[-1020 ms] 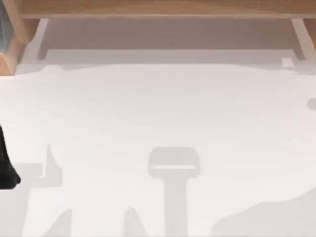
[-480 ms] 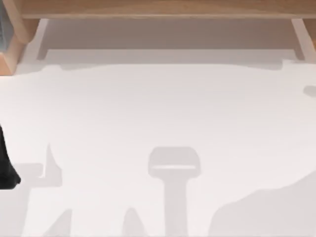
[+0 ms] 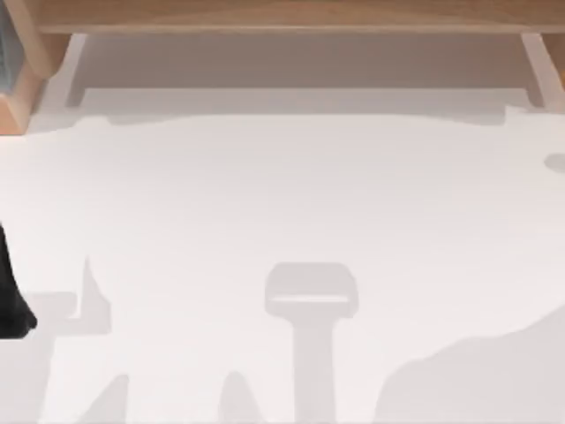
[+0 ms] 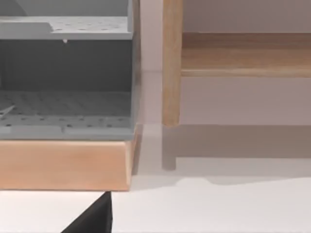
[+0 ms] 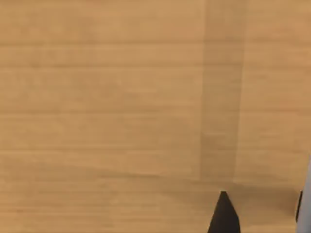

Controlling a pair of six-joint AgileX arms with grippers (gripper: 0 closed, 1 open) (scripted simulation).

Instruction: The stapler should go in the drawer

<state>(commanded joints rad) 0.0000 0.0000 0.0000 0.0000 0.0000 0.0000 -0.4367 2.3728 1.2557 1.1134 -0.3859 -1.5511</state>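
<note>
Progress is hard to judge. The stapler cannot be found on the white tabletop (image 3: 291, 194), so I cannot tell where it is, nor whether it already lies in the drawer. The left arm (image 3: 11, 300) is a dark shape at the left edge of the tabletop; its wrist view looks at a wooden cabinet (image 4: 63, 165) with a grey perforated compartment (image 4: 63, 102) ahead of its fingers. The right wrist view has a plain wood panel (image 5: 107, 97) close in front of one dark fingertip (image 5: 224, 216). For both grippers I cannot tell whether the fingers are open or closed.
</note>
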